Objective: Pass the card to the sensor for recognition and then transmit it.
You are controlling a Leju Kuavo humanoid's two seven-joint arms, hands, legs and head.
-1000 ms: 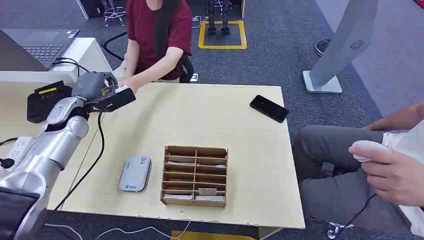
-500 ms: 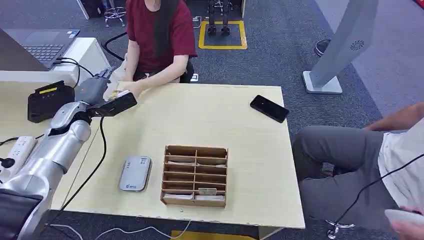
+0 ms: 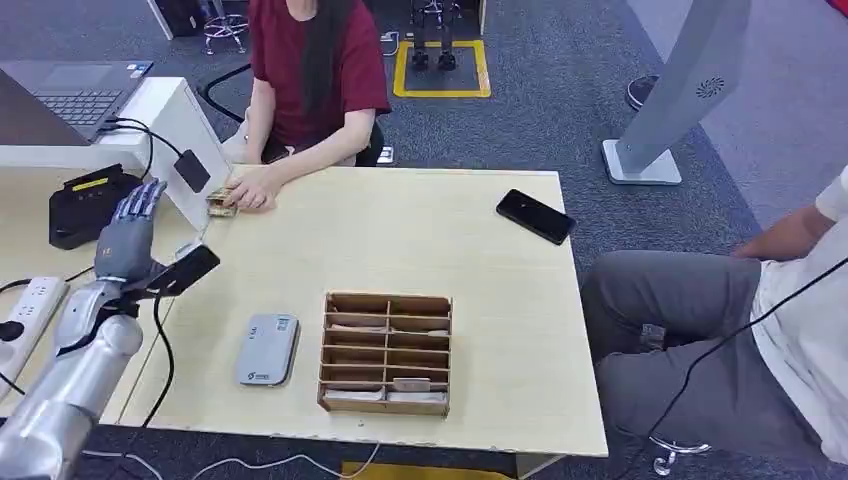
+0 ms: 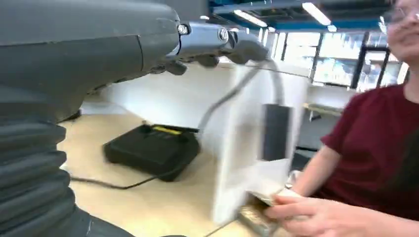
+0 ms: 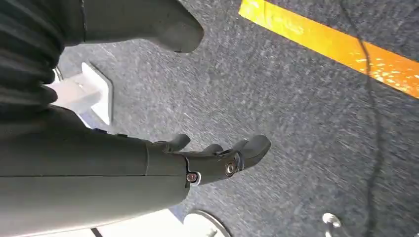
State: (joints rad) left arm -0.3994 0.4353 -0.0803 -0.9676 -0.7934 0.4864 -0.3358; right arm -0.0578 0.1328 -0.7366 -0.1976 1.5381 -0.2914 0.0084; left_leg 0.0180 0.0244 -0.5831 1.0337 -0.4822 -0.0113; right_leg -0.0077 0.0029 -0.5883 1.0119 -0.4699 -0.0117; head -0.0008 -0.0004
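The card lies at the table's far left corner, under the fingers of the person in a red shirt. In the left wrist view that person's hand presses on the card. My left hand is lifted over the table's left edge, short of the card, with its fingers straight and apart and nothing in it; its fingers point toward the person. The grey card sensor lies flat on the table near the front left. My right hand hangs over the carpet, holding nothing.
A wooden compartment box with cards stands beside the sensor. A black phone lies at the far right. A black terminal, a power strip and a laptop sit on the left desk. A seated person's legs are beside the table's right edge.
My left hand has drawn back from the person's hand toward me and lowered, fingers now spread and empty. The person's hand holds the card down on the table.
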